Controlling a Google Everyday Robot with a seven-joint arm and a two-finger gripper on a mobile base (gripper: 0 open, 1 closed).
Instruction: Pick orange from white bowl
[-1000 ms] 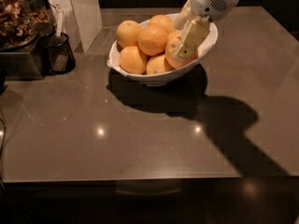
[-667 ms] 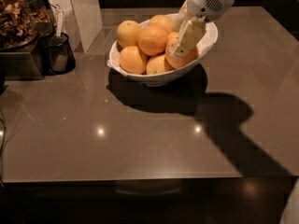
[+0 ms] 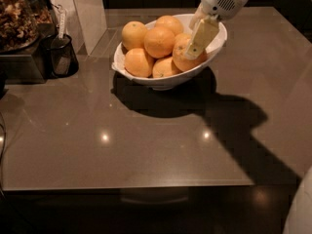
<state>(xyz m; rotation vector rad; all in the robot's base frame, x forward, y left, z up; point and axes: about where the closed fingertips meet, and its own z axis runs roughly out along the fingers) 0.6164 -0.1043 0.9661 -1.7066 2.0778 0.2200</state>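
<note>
The white bowl (image 3: pixel 161 80) stands on the desk (image 3: pixel 146 145) close to the far edge, about midway between the far corners; its rim rises higher on the right side; several oranges are heaped inside it. The orange (image 3: pixel 179 56) lies at the right side of the bowl, against the wall, touching its neighbours; a brighter orange (image 3: pixel 159 41) sits just to its left. The gripper (image 3: pixel 194 50) comes in from the far right corner, tilted downward, its cream part laid across the front of the orange; whether it is open or closed on the fruit I cannot tell. A black cup (image 3: pixel 61 57) stands near the far left corner.
</note>
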